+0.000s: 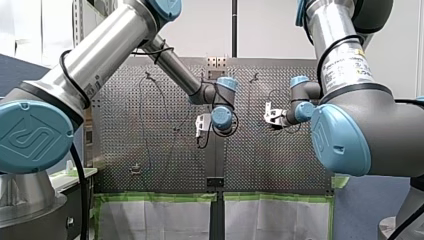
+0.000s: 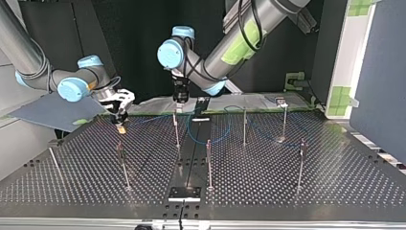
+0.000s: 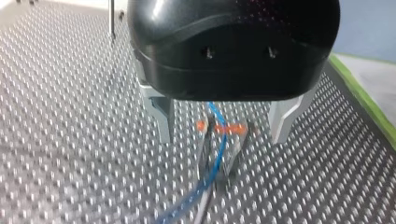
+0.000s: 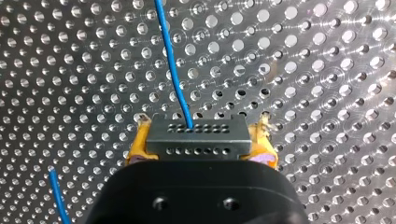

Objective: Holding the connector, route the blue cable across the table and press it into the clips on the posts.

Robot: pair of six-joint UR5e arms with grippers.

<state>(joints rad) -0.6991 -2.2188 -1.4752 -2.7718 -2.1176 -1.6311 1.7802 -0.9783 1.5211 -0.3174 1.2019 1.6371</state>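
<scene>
Look at your right gripper [image 4: 200, 140] first: its yellow-padded fingers [image 4: 137, 144] are pinching the connector [image 4: 196, 135], a dark block with two rows of small holes, one pad on each side of it. The blue cable [image 4: 170, 56] leaves the connector's face midway between those fingers and runs ahead of them over the perforated table [image 4: 327, 70]. A second short stretch of the same blue shows off to one side of the gripper body. Your left gripper [image 3: 223, 139] has its metal fingers [image 3: 163, 116] spread wide, and they touch nothing. Between them, just below the fingertips, stands a clip [image 3: 229, 128] with orange parts. The cable passes down through the middle of the clip and trails on over the table beneath the gripper. In the top view you can see the left gripper hanging straight over a post [image 2: 176, 129], with its fingers just above the post's tip. The right gripper sits low over the table, well apart from the left fingers. The cable runs between the two grippers, then lies slack in loops on the table past the left fingers, among the other posts [image 2: 244, 125]. You cannot tell whether the cable is fully seated in the clip.
</scene>
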